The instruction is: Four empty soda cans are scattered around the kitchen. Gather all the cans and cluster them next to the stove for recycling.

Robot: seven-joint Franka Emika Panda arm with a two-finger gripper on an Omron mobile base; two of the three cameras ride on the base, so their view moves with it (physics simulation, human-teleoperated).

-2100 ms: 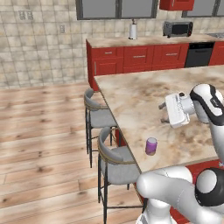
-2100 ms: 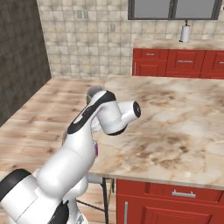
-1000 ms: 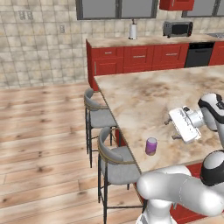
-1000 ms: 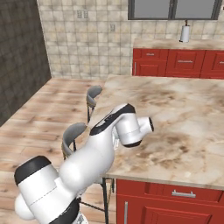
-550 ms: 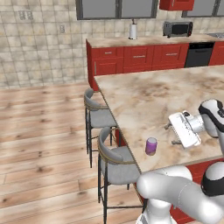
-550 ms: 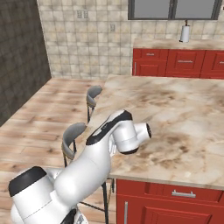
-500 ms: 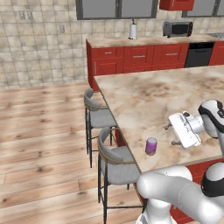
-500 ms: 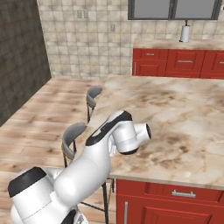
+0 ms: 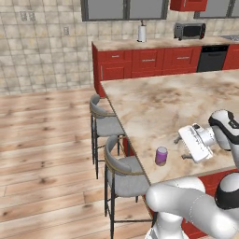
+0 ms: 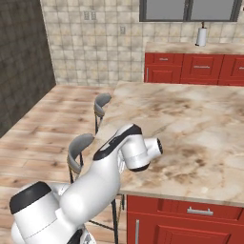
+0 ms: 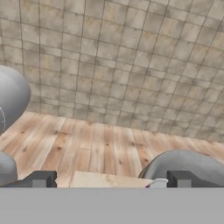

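A small purple soda can with a silvery top [image 9: 161, 156] is seen standing upright near the edge of the big beige marbled table [image 9: 154, 107]. It is placed just to the right of a grey bar stool with a curved back [image 9: 122, 171]. A second grey bar stool [image 9: 103, 122] is seen further along the same side.

The two-finger tool [image 9: 183, 148] on the white robot arm is held low over the table, to the right of the can and pointed sideways toward it. The tool is wide open and nothing is held in it. The can is not touched by it.

In the hand view, the silvery top of the can [image 11: 158, 183] is just seen at the bottom, close to one dark finger tip [image 11: 184, 179]. A wooden floor [image 11: 105, 144] and a tan tiled wall [image 11: 122, 61] are seen behind.

Red cabinets [image 9: 149, 63] are set along the far wall.
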